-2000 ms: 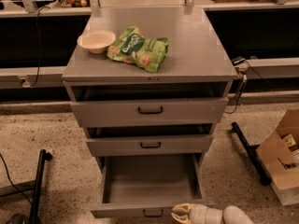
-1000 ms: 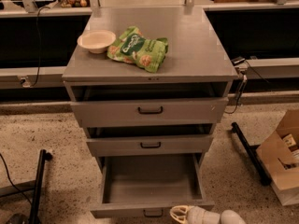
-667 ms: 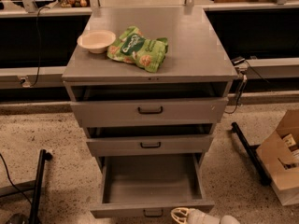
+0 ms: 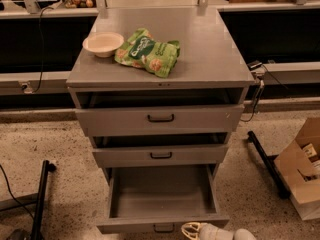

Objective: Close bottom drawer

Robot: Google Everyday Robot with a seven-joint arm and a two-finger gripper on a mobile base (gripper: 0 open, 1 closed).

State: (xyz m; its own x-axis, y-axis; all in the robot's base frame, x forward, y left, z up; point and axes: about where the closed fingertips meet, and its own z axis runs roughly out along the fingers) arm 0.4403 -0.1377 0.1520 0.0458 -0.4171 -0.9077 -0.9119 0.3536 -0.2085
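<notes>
The bottom drawer (image 4: 161, 196) of the grey metal cabinet is pulled far out and looks empty inside. Its low front (image 4: 125, 226) runs along the bottom of the view, with a small black bar handle (image 4: 163, 228) at its centre. My gripper (image 4: 192, 230) is at the bottom edge of the view, just right of the handle and against the drawer front. Its cream fingertips point left; the white wrist trails off to the right.
The top drawer (image 4: 160, 118) and middle drawer (image 4: 161, 155) stand slightly out. A white bowl (image 4: 103, 43) and a green snack bag (image 4: 148, 51) lie on the cabinet top. A cardboard box (image 4: 300, 173) and a black bar (image 4: 266, 163) sit on the floor right; a black stand (image 4: 39, 199) left.
My gripper has slid down and slightly left along the drawer front, showing less of the arm. The drawer has not visibly moved.
</notes>
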